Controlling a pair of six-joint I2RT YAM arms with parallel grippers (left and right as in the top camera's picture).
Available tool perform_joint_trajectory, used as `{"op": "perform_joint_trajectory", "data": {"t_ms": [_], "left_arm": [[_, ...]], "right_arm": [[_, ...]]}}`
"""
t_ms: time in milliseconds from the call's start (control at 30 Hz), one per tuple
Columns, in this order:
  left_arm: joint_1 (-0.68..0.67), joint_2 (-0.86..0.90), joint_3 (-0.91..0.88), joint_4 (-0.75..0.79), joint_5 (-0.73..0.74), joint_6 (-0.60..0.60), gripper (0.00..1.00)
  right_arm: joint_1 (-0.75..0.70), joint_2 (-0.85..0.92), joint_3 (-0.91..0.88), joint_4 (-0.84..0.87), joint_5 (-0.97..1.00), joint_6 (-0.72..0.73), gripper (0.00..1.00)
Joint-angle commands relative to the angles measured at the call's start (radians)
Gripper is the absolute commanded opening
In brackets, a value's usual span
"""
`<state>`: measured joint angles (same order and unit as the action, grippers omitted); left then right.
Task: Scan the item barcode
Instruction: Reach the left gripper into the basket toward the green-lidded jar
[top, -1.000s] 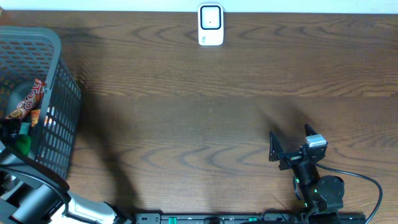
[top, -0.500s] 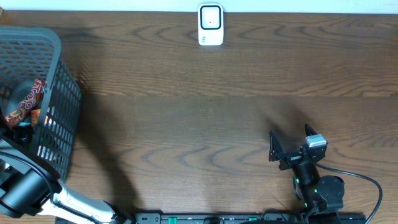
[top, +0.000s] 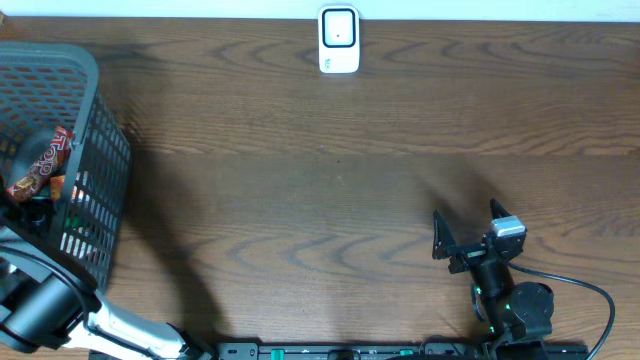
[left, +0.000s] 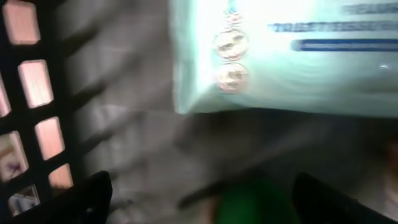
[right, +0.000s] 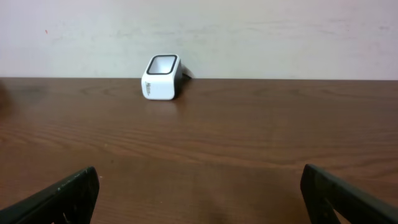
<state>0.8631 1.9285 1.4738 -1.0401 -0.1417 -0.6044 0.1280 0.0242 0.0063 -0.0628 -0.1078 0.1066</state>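
Inspecting the bench (top: 330, 200): its brown wood runs out of frame on the left, right and near sides, and its far edge meets a pale wall (right: 249, 31). The wide middle stretch between the basket and the right arm lies open.

The grey mesh basket (top: 100, 130) is cut off by the left edge. Its floor is mostly hidden behind its own wall and the left arm (top: 40, 305), which reaches in from the near left corner.

The left hand (left: 208, 202) is inside the basket and cannot be made out from overhead. Its own view is blurred: jaws spread wide, tips at the two lower corners, gripping nothing.

The right hand (top: 468, 228) sits by the near right edge, jaws fully apart and empty.

The packet (left: 292, 56), pale with blue print too blurred to read, lies in the basket just ahead of the left hand, its right end cut off.

A red-brown wrapper (top: 40, 165) shows against the basket wall.

The white scanner (top: 339, 40) stands at the far edge, well apart from both hands.

An unidentifiable green shape (left: 249, 202) sits low between the left tips; contact cannot be judged.
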Motion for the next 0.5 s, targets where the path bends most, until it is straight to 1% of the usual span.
{"op": "perform_joint_trajectory", "data": {"t_ms": [0, 67, 100, 133, 233, 367, 467], "left_arm": [[0.000, -0.100, 0.004, 0.040, 0.143, 0.150, 0.93], [-0.005, -0.133, 0.004, 0.069, 0.210, 0.219, 0.93], [-0.010, -0.148, 0.004, 0.079, 0.235, 0.259, 0.96], [-0.016, -0.160, 0.004, 0.083, 0.240, 0.287, 1.00], [-0.029, -0.158, 0.003, 0.068, 0.239, 0.348, 0.98], [-0.051, -0.123, 0.002, 0.020, 0.240, 0.408, 0.98], [-0.067, -0.102, 0.002, -0.006, 0.239, 0.421, 0.98]], "right_arm": [[0.005, -0.005, -0.001, -0.003, 0.002, 0.012, 0.99], [0.005, -0.005, -0.001, -0.003, 0.002, 0.012, 0.99], [0.005, -0.005, -0.001, -0.003, 0.002, 0.012, 0.99], [0.005, -0.005, -0.001, -0.003, 0.002, 0.012, 0.99], [0.005, -0.005, -0.001, -0.003, 0.002, 0.012, 0.99], [0.005, -0.005, -0.001, -0.003, 0.002, 0.012, 0.99], [0.005, -0.005, -0.001, -0.002, 0.002, 0.012, 0.99]]}}
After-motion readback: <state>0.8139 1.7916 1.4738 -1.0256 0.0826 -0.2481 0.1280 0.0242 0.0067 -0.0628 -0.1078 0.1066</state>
